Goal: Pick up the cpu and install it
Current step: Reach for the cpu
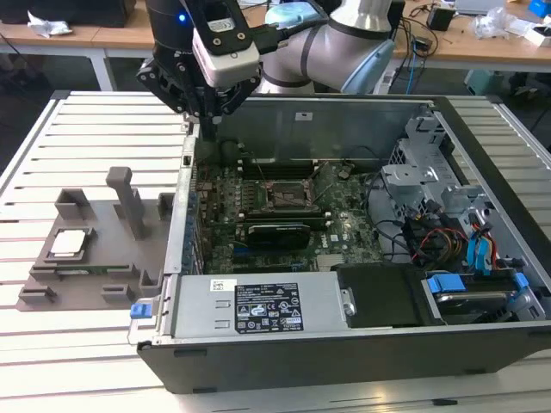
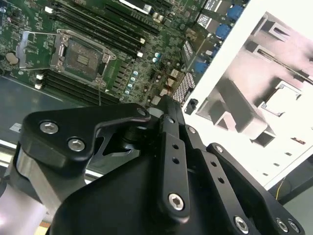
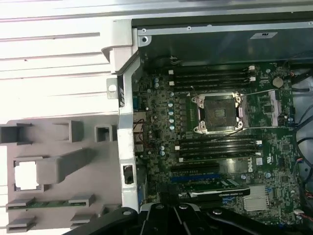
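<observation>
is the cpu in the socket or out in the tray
Out. The cpu lies flat in its pocket on the grey tray beside the case; the socket on the motherboard is empty.

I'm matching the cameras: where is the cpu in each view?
Exterior view: cpu in the grey holder, on the exterior view's left.
First wrist view: cpu in the holder's square recess.
Second wrist view: cpu in that same recess.
Shared landmark: the motherboard socket.

Pale, shiny metal tops the cpu (image 1: 71,243); its fixture (image 1: 108,249) is matt grey plastic, the computer case (image 1: 344,129) bare, dull grey sheet metal with smooth black outer panels.
</observation>
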